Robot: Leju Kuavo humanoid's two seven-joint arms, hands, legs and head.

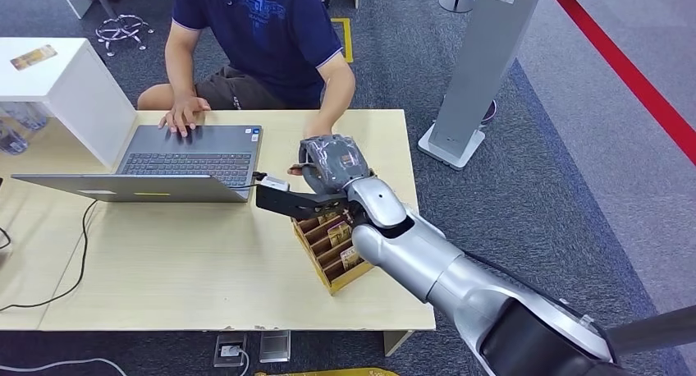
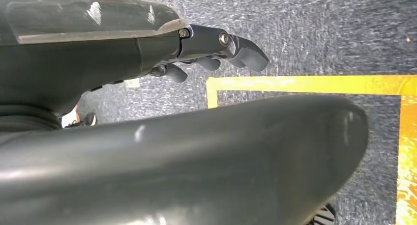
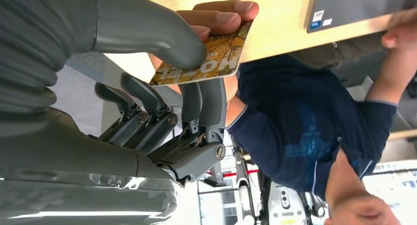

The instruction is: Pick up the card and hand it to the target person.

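Note:
In the right wrist view my right hand [image 3: 147, 126] pinches a yellow-brown printed card [image 3: 211, 63] between its thumb and its dark fingers. The fingers [image 3: 216, 16] of a person's hand grip the card's far end at the same time. In the head view my right hand [image 1: 332, 162] is stretched over the table's far side towards the seated person [image 1: 254, 31] in a dark blue shirt, and it hides the card. My left hand [image 2: 211, 45] hangs over grey carpet, fingers apart, holding nothing.
A wooden card rack [image 1: 332, 240] with more cards stands under my right forearm. An open laptop [image 1: 180, 158] lies on the light wooden table [image 1: 205, 261], the person's other hand on it. A white cabinet [image 1: 74, 89] stands left, a grey stand [image 1: 480, 72] right.

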